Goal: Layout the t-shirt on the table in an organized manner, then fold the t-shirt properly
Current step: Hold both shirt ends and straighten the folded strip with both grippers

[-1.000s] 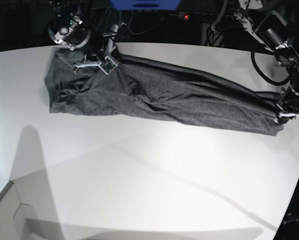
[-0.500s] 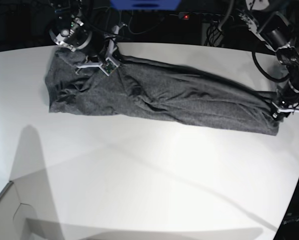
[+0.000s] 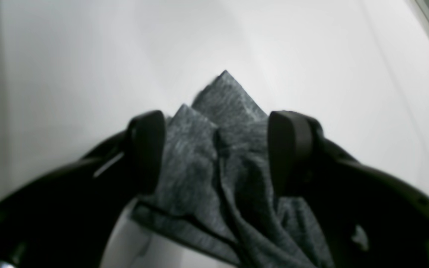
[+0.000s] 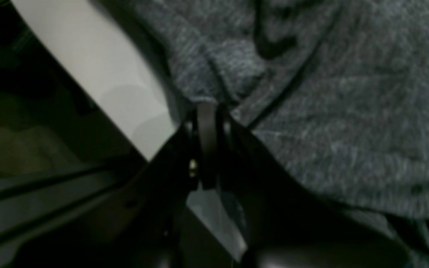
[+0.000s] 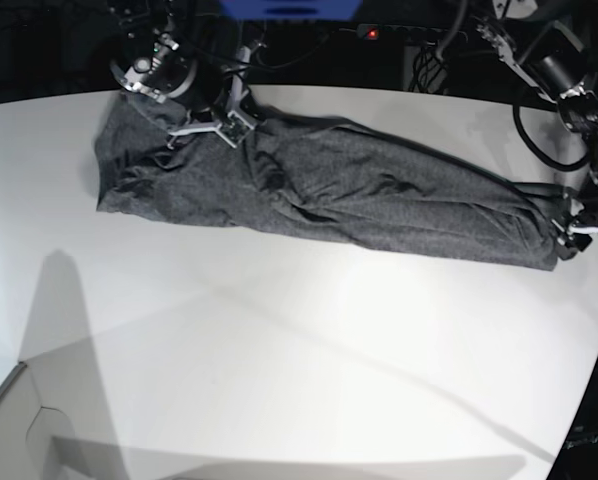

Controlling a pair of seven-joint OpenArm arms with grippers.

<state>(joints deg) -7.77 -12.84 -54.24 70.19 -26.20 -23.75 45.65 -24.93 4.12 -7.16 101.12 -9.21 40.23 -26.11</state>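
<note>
The dark grey t-shirt [image 5: 329,195] lies stretched into a long, wrinkled band across the far half of the white table [image 5: 279,350]. At its right end my left gripper [image 5: 569,238] stands open. In the left wrist view its two fingers [image 3: 145,149] straddle a pointed corner of the t-shirt [image 3: 225,93], which rests loose on the table. At the shirt's upper left, near the far table edge, my right gripper [image 5: 219,128] is shut on the cloth. The right wrist view shows the right gripper [image 4: 207,111] pinching a fold of the t-shirt [image 4: 348,111].
Beyond the table's far curved edge are dark surroundings with cables, a blue object [image 5: 289,8] and a red light [image 5: 372,33]. The table's right edge runs close to the left gripper. A pale box corner [image 5: 19,430] sits at the bottom left.
My left gripper has opened and let go of the shirt's right end. My right gripper has carried its fold a little to the right and toward the far edge.
</note>
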